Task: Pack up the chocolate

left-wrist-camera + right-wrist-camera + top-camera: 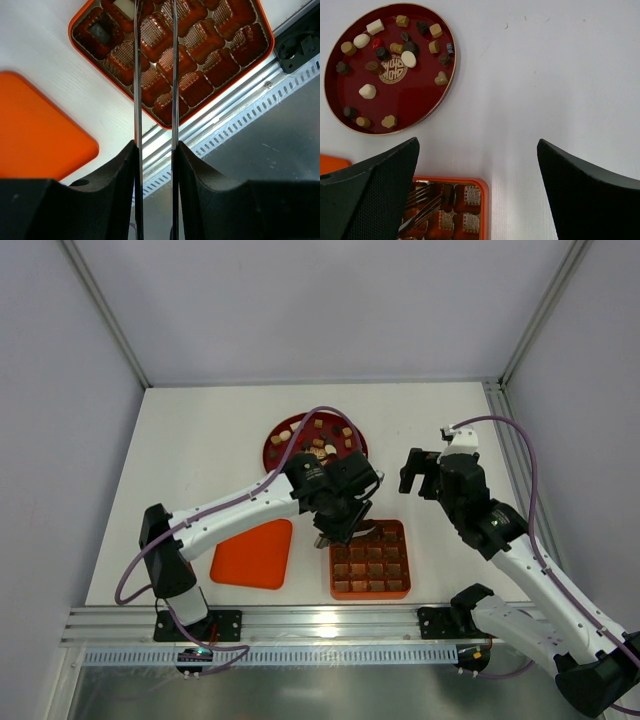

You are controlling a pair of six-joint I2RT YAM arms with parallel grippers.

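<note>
Barely begun, the packing: the left pincer hovers over the gridded tray, thin blades slightly apart and tips out of frame, so whether they pinch anything cannot be told. Nearly every cell beneath it lies bare; a dark piece appears to sit in one corner cell. Most of the chocolate lies on the red plate, ahead and left of the right pincer, spread wide and empty above the bench. The lid lies left of the left pincer.
</note>
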